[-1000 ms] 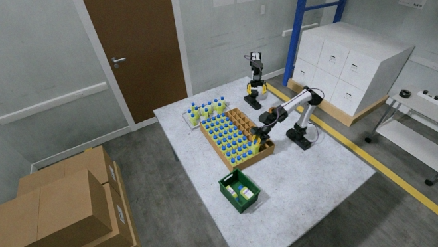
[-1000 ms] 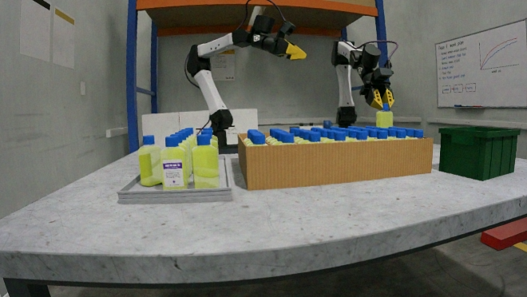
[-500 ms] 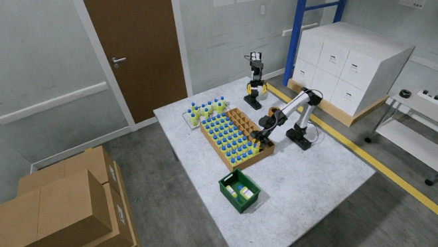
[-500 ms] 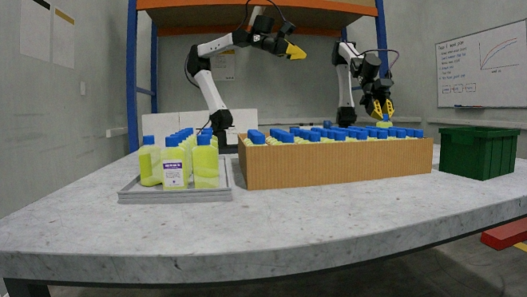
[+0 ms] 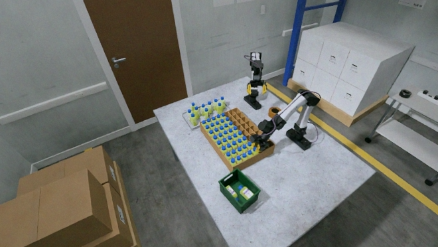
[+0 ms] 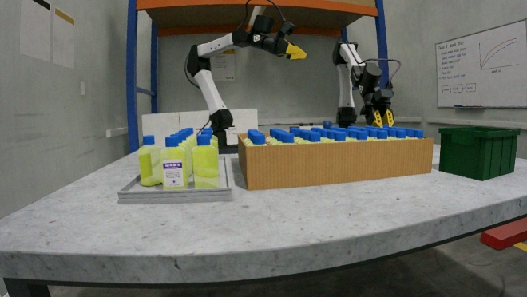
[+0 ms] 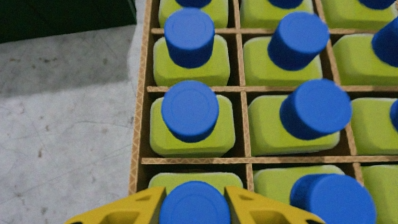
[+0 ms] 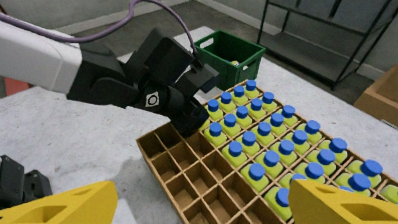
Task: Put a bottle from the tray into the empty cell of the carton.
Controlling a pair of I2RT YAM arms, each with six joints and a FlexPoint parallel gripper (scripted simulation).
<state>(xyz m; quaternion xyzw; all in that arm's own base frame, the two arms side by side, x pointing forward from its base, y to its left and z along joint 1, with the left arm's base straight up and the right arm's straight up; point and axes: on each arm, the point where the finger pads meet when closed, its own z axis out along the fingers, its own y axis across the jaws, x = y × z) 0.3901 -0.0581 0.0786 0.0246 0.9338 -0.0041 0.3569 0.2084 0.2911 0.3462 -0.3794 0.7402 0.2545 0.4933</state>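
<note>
The carton point(image 5: 219, 149) point(image 6: 339, 161) point(image 7: 135, 145) point(image 8: 172, 192) is being filled at its gap, the bottle point(image 7: 195, 205) being lowered there, its cap pinched by the left gripper point(image 5: 257, 147) point(image 6: 384, 124) point(image 7: 195, 195). The right gripper's point(image 5: 257, 89) point(image 6: 304, 56) point(image 8: 202, 200) jaws are being held apart. Seating, then release, is probably being called for.

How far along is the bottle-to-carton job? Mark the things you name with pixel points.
Bottle picked: the left gripper point(image 5: 258, 148) point(image 6: 384, 120) point(image 7: 195, 195) is closed on its blue cap point(image 7: 194, 207). Placement looks nearly done: the bottle's body sits down inside the carton point(image 5: 253, 161) point(image 6: 339, 164) point(image 7: 142, 107) point(image 8: 176, 196), at the row's end. Left: seat it fully if needed, then let go.
</note>
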